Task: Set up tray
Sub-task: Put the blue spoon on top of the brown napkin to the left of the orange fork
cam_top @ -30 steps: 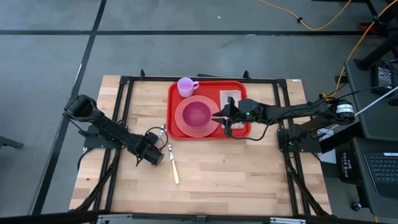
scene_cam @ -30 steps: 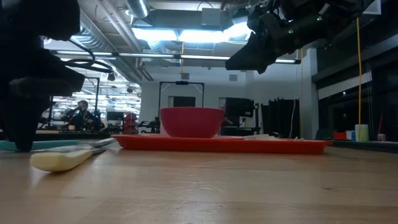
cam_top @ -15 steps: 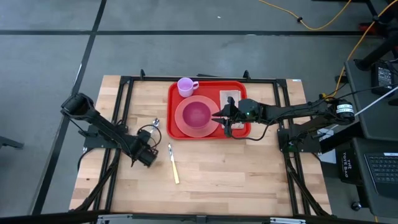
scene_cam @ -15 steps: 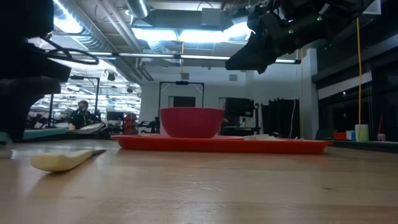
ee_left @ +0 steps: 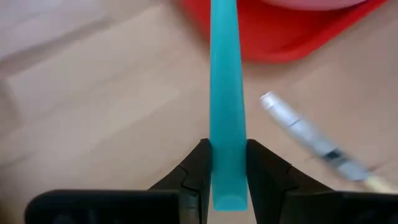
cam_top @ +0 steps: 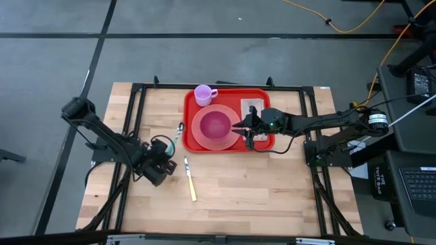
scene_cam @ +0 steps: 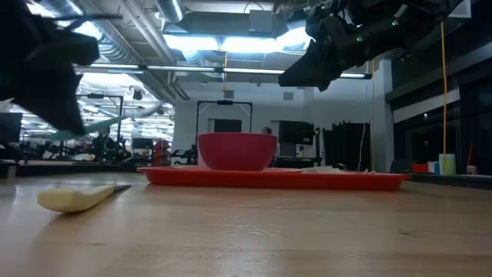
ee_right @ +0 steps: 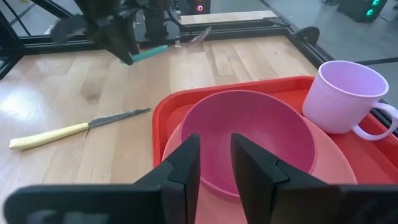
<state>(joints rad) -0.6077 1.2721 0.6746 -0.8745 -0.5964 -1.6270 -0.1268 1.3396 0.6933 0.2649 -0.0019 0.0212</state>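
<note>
Grey concrete floor (cam_top: 54,54) crossed by dark seams; a yellow cable (cam_top: 354,27) trails there; bright ceiling lights (scene_cam: 223,42) glow overhead.

Bright overhead light, blurred wrist view

The high view looks straight down on the red tray (cam_top: 228,119). The low view faces it level from the tabletop. Both wrist views sit close, and all four share that tray.
</note>
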